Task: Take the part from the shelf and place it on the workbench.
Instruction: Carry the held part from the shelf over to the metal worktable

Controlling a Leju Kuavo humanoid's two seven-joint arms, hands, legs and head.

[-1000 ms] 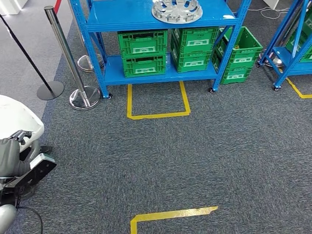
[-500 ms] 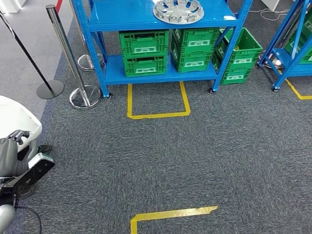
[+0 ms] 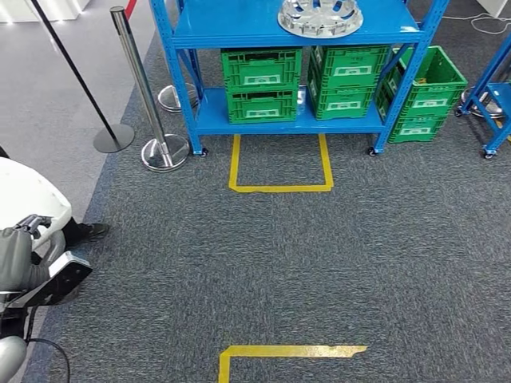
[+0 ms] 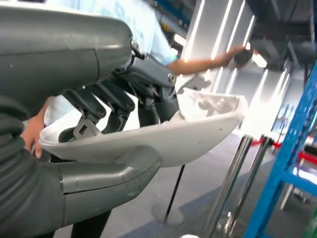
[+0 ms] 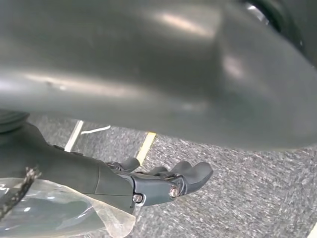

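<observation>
White part (image 4: 194, 134): where is it now?

– In my left hand (image 4: 112, 94), low at my left side, well apart from the blue shelf (image 3: 253, 24) ahead. My thumb lies under the shell and my fingers (image 4: 89, 106) press into its hollow from above.

And the right hand (image 5: 149, 183)?

– Stretched out over the carpet, holding nothing.

So what does the carry ask of you?

– As I judge it, 1 hand bears a wide, light shell by its end, so I should keep the clamp firm and the shell level. A person's hand (image 4: 32, 134) is just beside its near edge, and 2 chrome posts (image 3: 141, 88) stand on that side. I would turn slowly. I cannot see the workbench.
</observation>
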